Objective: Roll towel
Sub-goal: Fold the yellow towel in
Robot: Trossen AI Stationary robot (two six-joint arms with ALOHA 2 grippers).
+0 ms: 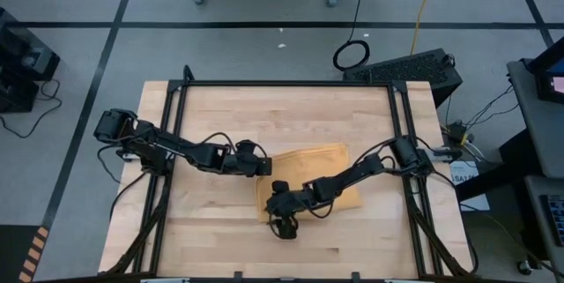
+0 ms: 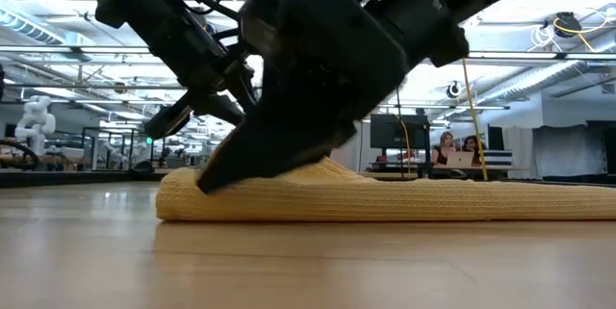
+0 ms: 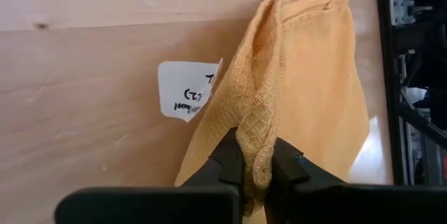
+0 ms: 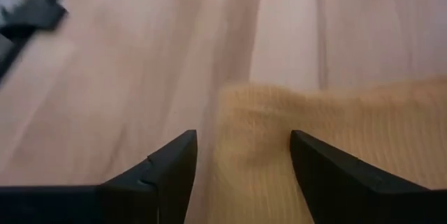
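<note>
Mid-table, your left gripper (image 3: 255, 172) has its fingers pinched shut on a raised fold of the towel (image 1: 313, 170), beside its white tag (image 3: 186, 89). Your right gripper (image 4: 242, 155) stands spread wide, straddling the towel's near corner on the wooden table (image 1: 229, 115).

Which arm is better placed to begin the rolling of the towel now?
Probably the left. The left tool is already shut on a fold of the towel at its edge. The right tool is open, only straddling a towel corner.

Bare wooden table (image 1: 220, 248) lies open from six to nine o'clock of the towel (image 1: 326, 161), while both arms crowd it at three and nine.
</note>
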